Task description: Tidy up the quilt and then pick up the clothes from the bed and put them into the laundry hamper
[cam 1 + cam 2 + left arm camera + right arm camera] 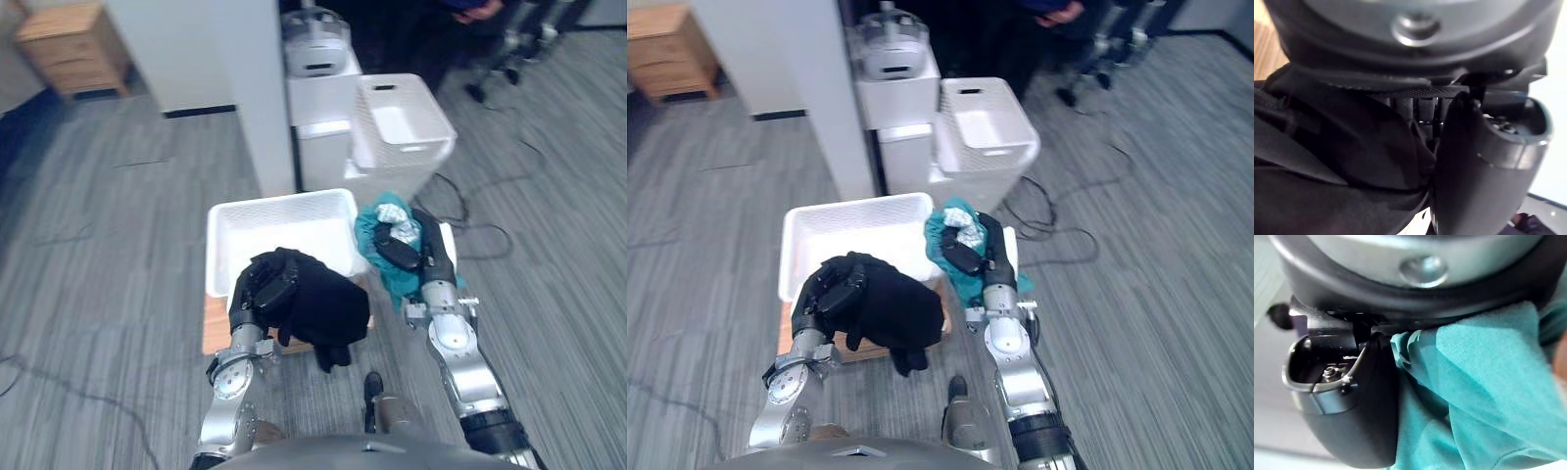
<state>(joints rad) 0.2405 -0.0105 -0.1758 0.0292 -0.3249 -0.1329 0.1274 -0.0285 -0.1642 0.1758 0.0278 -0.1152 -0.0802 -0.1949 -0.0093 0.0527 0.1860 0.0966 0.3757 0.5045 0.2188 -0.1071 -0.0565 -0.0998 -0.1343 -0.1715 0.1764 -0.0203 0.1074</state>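
Note:
My left hand is shut on a black garment, holding it above the near edge of a white laundry hamper; the cloth hangs down over the hamper's front rim. In the left wrist view the black garment is bunched against the thumb. My right hand is shut on a teal garment just right of the hamper, at its right rim. The teal garment is pressed under the thumb in the right wrist view.
The hamper rests on a low wooden platform on grey plank floor. A second white basket stands behind on white boxes, beside a white pillar. A wooden cabinet is far left. Chair wheels are far right.

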